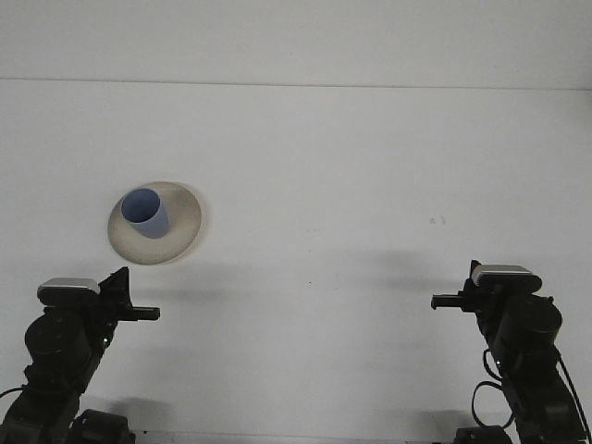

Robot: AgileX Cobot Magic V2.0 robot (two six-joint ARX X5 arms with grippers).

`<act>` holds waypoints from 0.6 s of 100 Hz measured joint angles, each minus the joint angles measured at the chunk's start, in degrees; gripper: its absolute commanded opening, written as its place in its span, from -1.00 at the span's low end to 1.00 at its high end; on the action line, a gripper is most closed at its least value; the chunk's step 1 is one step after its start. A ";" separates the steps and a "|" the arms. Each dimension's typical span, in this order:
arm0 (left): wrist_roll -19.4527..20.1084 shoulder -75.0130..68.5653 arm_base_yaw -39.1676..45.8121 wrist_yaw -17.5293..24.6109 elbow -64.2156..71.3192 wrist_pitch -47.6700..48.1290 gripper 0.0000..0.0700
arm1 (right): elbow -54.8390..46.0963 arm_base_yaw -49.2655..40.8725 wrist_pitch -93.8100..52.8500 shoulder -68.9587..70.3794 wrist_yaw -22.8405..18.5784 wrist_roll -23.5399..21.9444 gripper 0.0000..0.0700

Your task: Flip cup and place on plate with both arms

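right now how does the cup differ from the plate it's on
The cup is blue; the plate is cream. The cup stands tall and narrow with its open mouth up, while the plate lies flat and wide on the table. The cup sits left of the plate's middle, covering part of it. Both are round, and neither hand touches them.

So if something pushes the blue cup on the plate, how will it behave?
The blue cup looks small and thin-walled, so it is probably light and would slide or tip easily. It stands upright, mouth up, on the plate; its taller-than-wide shape suggests a push near the rim could topple it, and then it might roll.
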State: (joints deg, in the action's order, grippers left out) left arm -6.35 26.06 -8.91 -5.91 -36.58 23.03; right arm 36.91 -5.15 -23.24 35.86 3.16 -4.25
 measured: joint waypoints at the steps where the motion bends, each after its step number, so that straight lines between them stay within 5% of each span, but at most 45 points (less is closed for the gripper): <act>1: 0.00 0.00 0.00 0.00 0.00 0.00 -0.97 | 0.00 0.00 0.00 0.00 0.00 0.00 -1.00; 60: 0.44 -0.66 0.02 -0.02 0.00 -1.05 -0.97 | 0.00 0.00 0.00 0.00 0.00 0.00 -1.00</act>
State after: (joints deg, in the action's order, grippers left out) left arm -5.91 25.41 -8.88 -5.93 -36.58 21.98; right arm 36.91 -5.15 -23.24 35.86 3.16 -4.25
